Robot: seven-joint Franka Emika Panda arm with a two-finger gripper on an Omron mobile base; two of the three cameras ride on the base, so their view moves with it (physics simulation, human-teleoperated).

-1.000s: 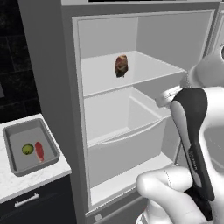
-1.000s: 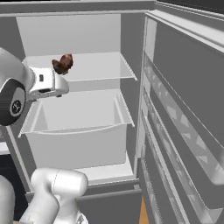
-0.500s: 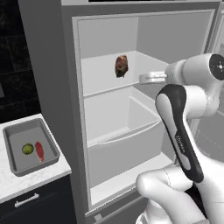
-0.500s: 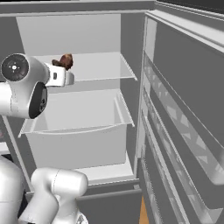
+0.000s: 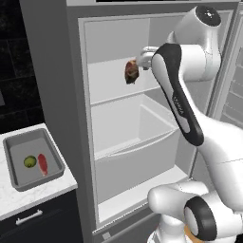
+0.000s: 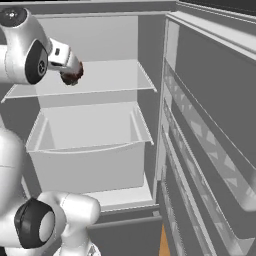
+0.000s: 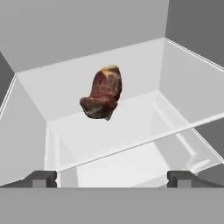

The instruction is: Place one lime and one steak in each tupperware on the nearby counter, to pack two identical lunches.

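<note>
I see the fridge [image 5: 118, 142] standing open, and I use it as the reference for all positions. The steak [image 5: 131, 71] stands on edge on the fridge's upper glass shelf [image 5: 114, 88], above the clear drawer [image 5: 137, 142].

Change from one second ago: the arm has swung up from beside the drawer to shelf height, and the gripper [image 7: 112, 177] now points into the fridge at the steak. In the hand view the steak [image 7: 103, 92] sits centred ahead of the fingertips [image 7: 41, 178], apart from them. The fingers are spread fully wide and hold nothing.

Left of the fridge, the counter [image 5: 28, 194] carries a grey tupperware [image 5: 14, 178]. It contains a lime [image 5: 30, 162] with a second steak [image 5: 42, 163] just beside it. Both are unchanged from the earlier frames.
</note>
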